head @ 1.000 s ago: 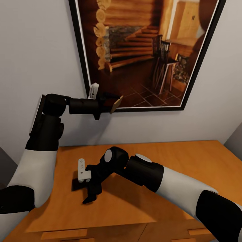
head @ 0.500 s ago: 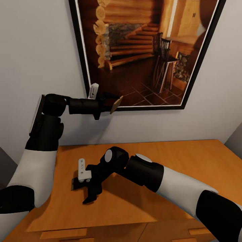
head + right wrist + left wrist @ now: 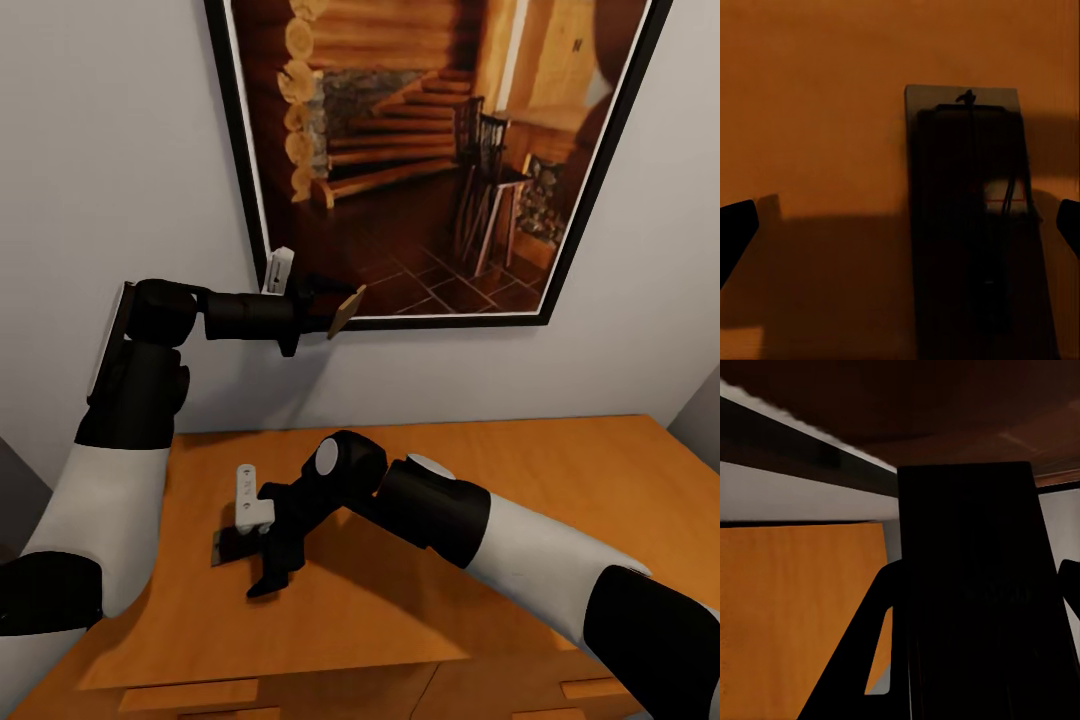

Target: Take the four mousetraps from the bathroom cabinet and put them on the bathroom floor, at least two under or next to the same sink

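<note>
On the orange-brown cabinet (image 3: 560, 480) top lies a dark flat mousetrap (image 3: 226, 546), near its left end. My right gripper (image 3: 252, 562) points down over it and is open; in the right wrist view the mousetrap (image 3: 971, 225) lies between the spread fingertips (image 3: 736, 231), closer to one side, on the cabinet top (image 3: 817, 112). My left gripper (image 3: 332, 306) is raised in front of the wall, shut on another mousetrap (image 3: 349, 308), which juts out tan and tilted. In the left wrist view that mousetrap (image 3: 975, 585) is a dark slab between the fingers.
A large framed picture (image 3: 430, 150) hangs on the grey wall right behind my left gripper. Drawer fronts (image 3: 190, 695) show below the cabinet's front edge. To the right of my right arm the cabinet top is bare wood.
My right wrist has shifted slightly up and toward the wall above the lying mousetrap. The left arm and its mousetrap have stayed still.
</note>
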{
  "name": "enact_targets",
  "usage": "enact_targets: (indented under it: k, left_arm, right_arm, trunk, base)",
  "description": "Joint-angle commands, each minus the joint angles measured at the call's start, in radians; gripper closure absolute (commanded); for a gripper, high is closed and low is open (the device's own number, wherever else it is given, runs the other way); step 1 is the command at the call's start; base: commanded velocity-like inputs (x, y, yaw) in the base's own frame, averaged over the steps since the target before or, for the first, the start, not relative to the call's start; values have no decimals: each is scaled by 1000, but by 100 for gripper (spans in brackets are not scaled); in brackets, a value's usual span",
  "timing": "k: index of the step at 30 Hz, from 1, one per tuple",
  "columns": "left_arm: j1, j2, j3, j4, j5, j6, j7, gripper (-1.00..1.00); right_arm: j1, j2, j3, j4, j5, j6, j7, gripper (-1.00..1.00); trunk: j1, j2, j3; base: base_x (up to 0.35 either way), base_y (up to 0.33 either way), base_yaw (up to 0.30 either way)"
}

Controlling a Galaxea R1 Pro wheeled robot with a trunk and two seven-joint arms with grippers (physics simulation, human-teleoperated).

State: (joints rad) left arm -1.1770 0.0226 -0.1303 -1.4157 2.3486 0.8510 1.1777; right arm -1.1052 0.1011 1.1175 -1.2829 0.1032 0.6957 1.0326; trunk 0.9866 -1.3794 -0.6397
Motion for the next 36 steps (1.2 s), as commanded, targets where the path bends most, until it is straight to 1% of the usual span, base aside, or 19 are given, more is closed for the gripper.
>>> enact_targets:
  k: [1,5,15,23,27,36]
  left_arm:
    - [-1,1,0,0,8,3,8,100]
    - [-1,1,0,0,8,3,8,100]
    - [-1,-1,-1,0,8,3,8,100]
    - [-1,-2,-2,1,8,5,7,100]
    - [0,-3,-3,1,8,5,-7,100]
    - [3,-3,-3,1,8,5,-25,100]
  right_arm:
    - [-1,0,-7,-1,10,3,7,-100]
    - [-1,-1,-17,0,12,3,7,-100]
    - [-1,0,-21,3,12,1,7,-100]
    - [-1,5,-24,70,12,-7,3,-100]
    - [-1,8,-24,102,12,-10,2,-100]
    - [-1,13,-24,127,14,-12,3,-100]
  trunk:
    - [0,-1,-1]
    - [0,-1,-1]
    - [0,-1,-1]
    - [0,-1,-1]
    - [0,-1,-1]
    - [0,-1,-1]
  base:
    - [0,0,0]
    - [0,0,0]
    - [0,0,0]
    - [0,0,0]
    - [0,0,0]
    - [0,0,0]
